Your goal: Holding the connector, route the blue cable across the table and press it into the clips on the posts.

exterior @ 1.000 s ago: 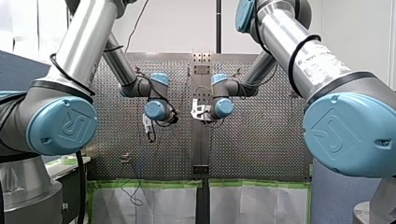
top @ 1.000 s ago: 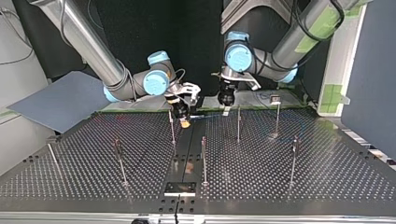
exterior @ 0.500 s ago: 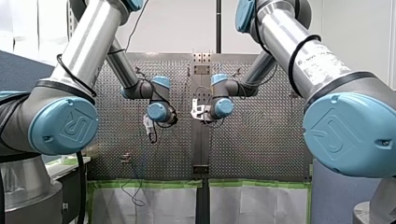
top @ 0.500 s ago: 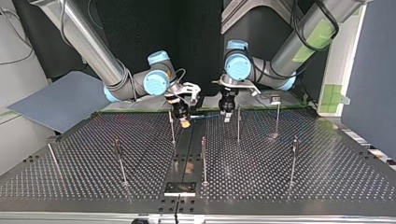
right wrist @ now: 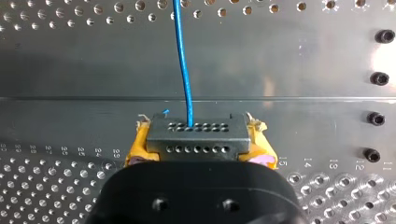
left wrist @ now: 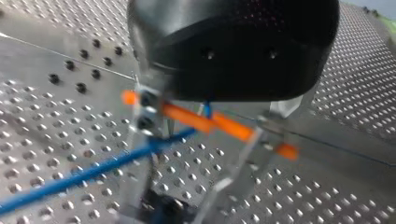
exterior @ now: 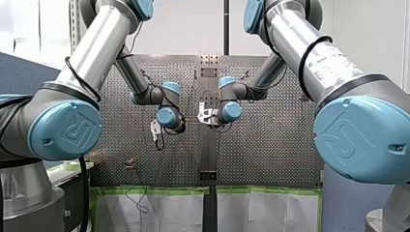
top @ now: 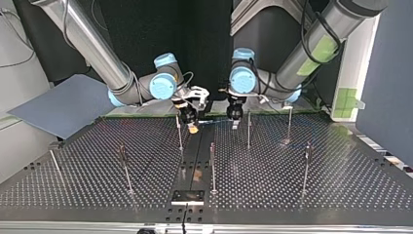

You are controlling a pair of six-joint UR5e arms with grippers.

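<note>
Standing across the table [top: 302, 195] from the arms, listing along the top view from its left.

Item one: right gripper [top: 193, 126], low over the table's far edge and clamped on the connector [right wrist: 196, 138], a dark block pinched between yellow pads [right wrist: 134, 150].

Item two: blue cable [right wrist: 183, 56], leaving the connector's face and running as a short span toward the next item.

Item three: left gripper [top: 235, 122], near the right one and just beside a post [top: 248, 130]. The cable passes it in the left wrist view, but whether it is closed on the cable cannot be told.

Item four: remaining posts, spread over the table, all apart from the cable. Their clips are too small to read.

Status, by judgement: connector in hand, done. Routing has barely begun. No post is seen carrying cable, so every clip appears left to fill.
</note>
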